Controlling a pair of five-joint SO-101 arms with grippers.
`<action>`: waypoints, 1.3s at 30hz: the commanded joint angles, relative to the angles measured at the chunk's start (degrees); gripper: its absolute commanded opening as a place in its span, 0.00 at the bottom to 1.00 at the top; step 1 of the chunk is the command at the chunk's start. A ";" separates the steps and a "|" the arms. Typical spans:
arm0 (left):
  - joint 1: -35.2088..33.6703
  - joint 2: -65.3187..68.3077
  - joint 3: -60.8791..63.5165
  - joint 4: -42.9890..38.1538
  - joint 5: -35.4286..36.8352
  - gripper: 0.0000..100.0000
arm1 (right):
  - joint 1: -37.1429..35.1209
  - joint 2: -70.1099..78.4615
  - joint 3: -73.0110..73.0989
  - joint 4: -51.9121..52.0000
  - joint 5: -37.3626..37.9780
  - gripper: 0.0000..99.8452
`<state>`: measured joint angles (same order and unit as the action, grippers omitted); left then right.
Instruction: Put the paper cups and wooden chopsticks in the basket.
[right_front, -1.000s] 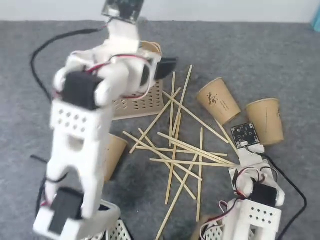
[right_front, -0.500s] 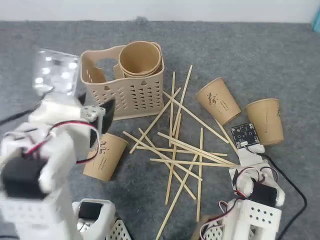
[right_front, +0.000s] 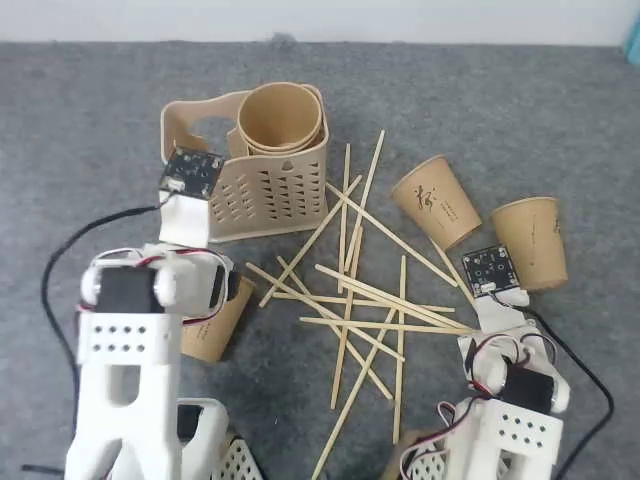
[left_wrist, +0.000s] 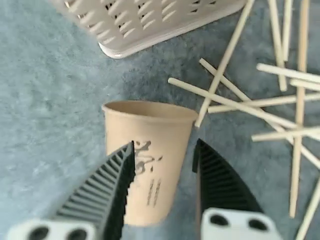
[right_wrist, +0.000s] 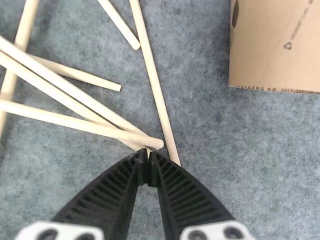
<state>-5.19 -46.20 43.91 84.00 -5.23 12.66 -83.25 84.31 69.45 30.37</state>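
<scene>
Mostly buried under the left arm (right_front: 130, 340) in the high view: paper cup (right_front: 203, 340) on its side (a strip of wall left showing). Basket (right_front: 285, 195) front corner masked by that arm's camera board (right_front: 190, 172). From the left wrist, basket cropped and blurred, cup base visible between the left gripper's fingers. From the right wrist, second paper cup (right_wrist: 275, 45) cropped on two sides, chopsticks (right_wrist: 70, 90) running out of frame.

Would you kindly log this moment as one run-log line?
left claw open over lying paper cup | right claw shut, empty, by chopsticks | basket holds stacked cups | at least three loose cups lying outside
</scene>
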 joint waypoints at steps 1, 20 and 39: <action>0.09 -1.05 5.58 -8.62 4.57 0.18 | -0.22 -0.92 -0.26 0.31 0.18 0.01; 7.65 8.26 9.01 -18.55 11.60 0.18 | -0.13 -0.92 -0.26 0.31 0.18 0.01; -13.10 23.56 -3.82 -5.36 5.01 0.17 | -0.22 -0.92 -0.26 0.40 0.53 0.01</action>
<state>-12.22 -22.81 44.70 71.78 5.05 12.66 -83.25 84.31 69.45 30.37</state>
